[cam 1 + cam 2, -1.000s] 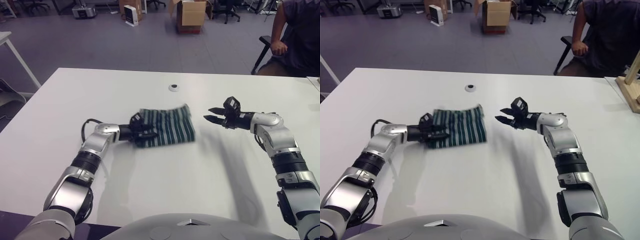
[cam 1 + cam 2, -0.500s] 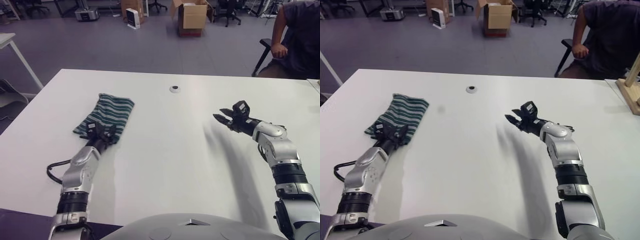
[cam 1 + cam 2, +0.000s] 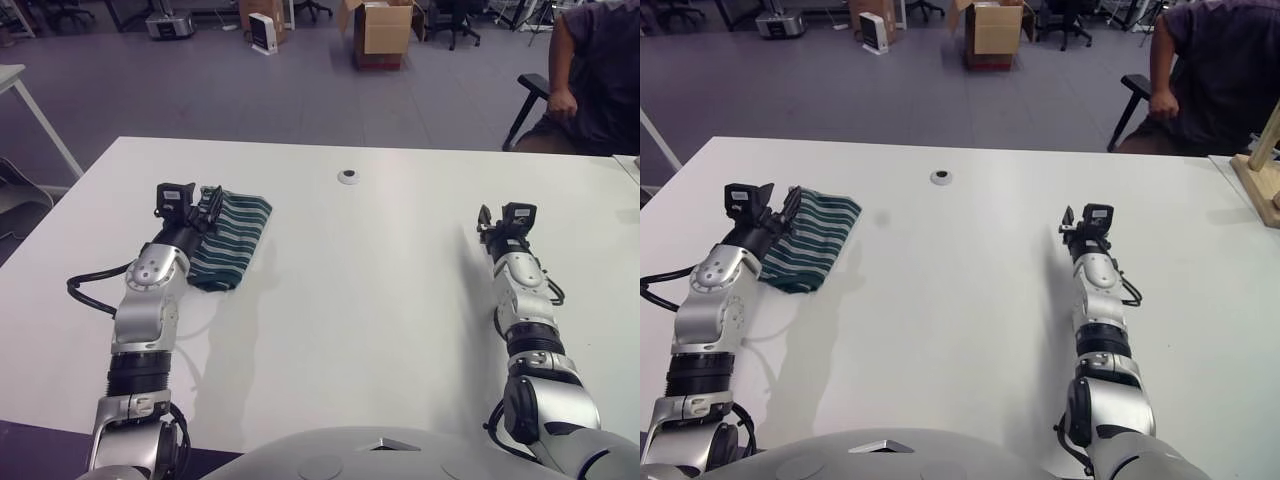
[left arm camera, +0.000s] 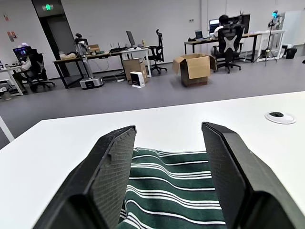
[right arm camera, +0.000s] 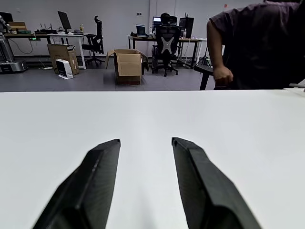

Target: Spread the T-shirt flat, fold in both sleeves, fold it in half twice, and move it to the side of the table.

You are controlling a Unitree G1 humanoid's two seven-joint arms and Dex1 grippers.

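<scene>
Left eye view: folded shirt on the table's left part, both grippers open

Left eye view has the shirt (image 3: pixel 232 238) as a compact oblong bundle, dark green with thin white stripes. It lies on the left part of the white table (image 3: pixel 350 320). It sits at a slant, its far end leaning toward the table's middle and its near end toward the left edge. The folds look fairly neat, and no sleeve sticks out.

The left gripper (image 3: pixel 207 203) is at the shirt's far left corner, with the forearm lying low along the bundle's left side. In the left wrist view its two fingers (image 4: pixel 114 162) stand wide apart. Striped cloth lies flat between and beneath them, so the pincer is open and clamps nothing. Whether the fingertips touch the cloth cannot be told.

The right gripper (image 3: pixel 1071 222) is over the table's right part, well apart from the shirt, at the end of an arm stretched forward low over the surface. In the right wrist view its fingers (image 5: pixel 102 171) are spread with only bare tabletop between them, so it is open and holds nothing.

A small round port (image 3: pixel 348 176) sits in the tabletop toward the far edge, near the middle and apart from the shirt. On the floor beyond the table stands an open cardboard box (image 3: pixel 380 28).
</scene>
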